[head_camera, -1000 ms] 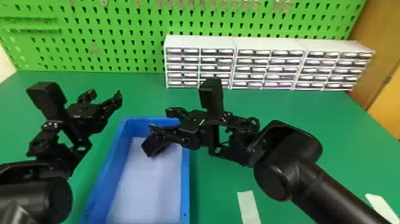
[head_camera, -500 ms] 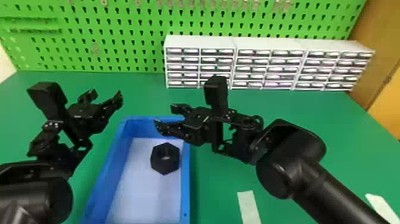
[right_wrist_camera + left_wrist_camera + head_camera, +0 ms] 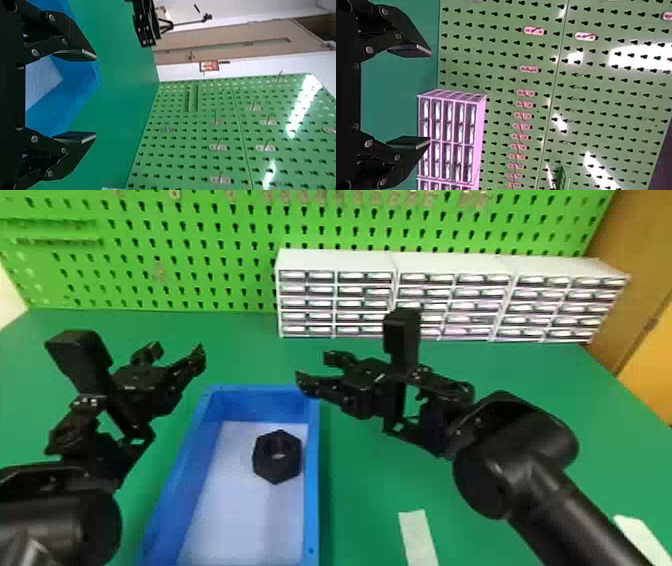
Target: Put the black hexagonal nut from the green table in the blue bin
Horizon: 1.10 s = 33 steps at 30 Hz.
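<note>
clock faces as in the head view, 12 at the far side.

- the black hexagonal nut [image 3: 277, 472] is in the blue bin [image 3: 312, 490], toward 1 o'clock, beside the 3 o'clock wall. it lies on a flat face, hole up, so the floor carries it and it is unlikely to roll; you need not prop it.
- your right gripper [image 3: 313, 369] is by the bin's 1 o'clock corner, fingers apart, nothing between them. from there it is out of the nut's way, and the spot inside that wall would be the short reach for this arm.
- your left gripper [image 3: 179, 349] is parked near 11 o'clock, just outside the bin, fingers also apart and empty; presumably it was not needed.
- the bin stands on the green table [image 3: 380, 485] between your two arms, likely so either can reach it. its walls should keep the nut in if it slides.
- judgement: placement done. next, you could draw the right arm off toward 3 o'clock, keeping it high; a low fingertip might catch the rim and shift the bin.
</note>
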Each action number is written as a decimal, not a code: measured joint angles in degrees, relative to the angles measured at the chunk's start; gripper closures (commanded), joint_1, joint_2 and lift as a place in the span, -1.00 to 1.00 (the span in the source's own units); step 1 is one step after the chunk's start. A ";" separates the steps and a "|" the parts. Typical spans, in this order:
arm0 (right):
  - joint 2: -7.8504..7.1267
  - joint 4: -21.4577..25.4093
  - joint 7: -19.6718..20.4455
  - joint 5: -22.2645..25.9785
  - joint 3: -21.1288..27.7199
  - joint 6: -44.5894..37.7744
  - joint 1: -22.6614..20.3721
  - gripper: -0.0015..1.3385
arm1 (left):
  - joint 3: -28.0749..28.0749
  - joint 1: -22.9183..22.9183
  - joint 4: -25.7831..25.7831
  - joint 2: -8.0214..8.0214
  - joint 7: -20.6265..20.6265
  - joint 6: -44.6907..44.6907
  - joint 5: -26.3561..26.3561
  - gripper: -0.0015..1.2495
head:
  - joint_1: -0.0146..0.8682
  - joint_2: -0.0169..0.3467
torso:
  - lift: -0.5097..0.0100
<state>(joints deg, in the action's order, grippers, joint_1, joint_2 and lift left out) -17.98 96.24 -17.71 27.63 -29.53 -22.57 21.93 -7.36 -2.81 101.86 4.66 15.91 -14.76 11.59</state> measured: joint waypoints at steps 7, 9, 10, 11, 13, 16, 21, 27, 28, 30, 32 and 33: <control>1.04 1.52 0.04 -3.01 6.42 -1.32 -2.75 -0.19 | -0.11 0.06 0.00 0.00 0.00 0.00 0.08 -0.25 | 0.60 -0.86 | 0.59; 1.39 1.87 0.05 -3.80 8.52 -1.57 -3.55 -0.20 | -0.18 0.06 0.00 0.00 0.00 0.00 0.08 -0.25 | 0.60 -0.86 | 0.59; 1.54 2.00 0.05 -4.09 9.43 -1.61 -3.89 -0.20 | -0.21 0.06 0.00 0.00 0.00 0.00 0.08 -0.25 | 0.60 -0.86 | 0.59; 1.74 2.17 0.04 -4.43 10.65 -1.66 -4.35 -0.21 | -0.26 0.05 0.00 0.00 0.00 0.00 0.06 -0.25 | 0.60 -0.86 | 0.59; 2.06 2.47 0.03 -4.98 12.58 -1.69 -5.07 -0.21 | -0.33 0.04 0.00 0.00 0.00 0.00 0.04 -0.25 | 0.60 -0.86 | 0.59; 2.74 3.11 0.03 -5.95 16.13 -1.77 -6.44 -0.21 | -0.45 0.03 0.00 0.00 0.00 0.00 0.06 -0.25 | 0.60 -0.86 | 0.59; 4.14 4.37 0.04 -7.73 22.33 -1.96 -8.54 -0.21 | -0.69 0.00 0.00 0.00 0.00 0.00 0.28 -0.25 | 0.60 -0.86 | 0.59; 5.65 5.69 0.05 -9.42 28.40 -2.11 -10.53 -0.22 | -0.97 0.00 0.00 0.00 0.00 0.00 0.64 -0.25 | 0.60 -0.86 | 0.59; 5.85 5.82 0.05 -9.55 29.19 -2.12 -10.78 -0.22 | -1.01 0.00 0.00 0.00 0.00 0.00 0.70 -0.25 | 0.60 -0.86 | 0.59; 6.31 6.05 0.05 -9.71 30.91 -2.13 -11.33 -0.22 | -1.07 0.00 0.00 0.00 0.00 -0.02 0.84 -0.25 | 0.60 -0.86 | 0.59; 6.83 6.23 0.05 -9.72 32.61 -2.13 -11.90 -0.22 | -1.15 0.00 0.00 0.00 0.00 -0.06 1.04 -0.25 | 0.60 -0.86 | 0.59; 7.07 6.29 0.05 -9.64 33.36 -2.13 -12.15 -0.22 | -1.19 0.00 -0.01 0.00 0.00 -0.07 1.16 -0.25 | 0.60 -0.86 | 0.59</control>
<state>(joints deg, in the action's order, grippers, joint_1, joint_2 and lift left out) -10.91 102.53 -17.67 17.99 3.83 -24.70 9.78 -8.55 -2.81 101.86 4.66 15.91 -14.83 12.75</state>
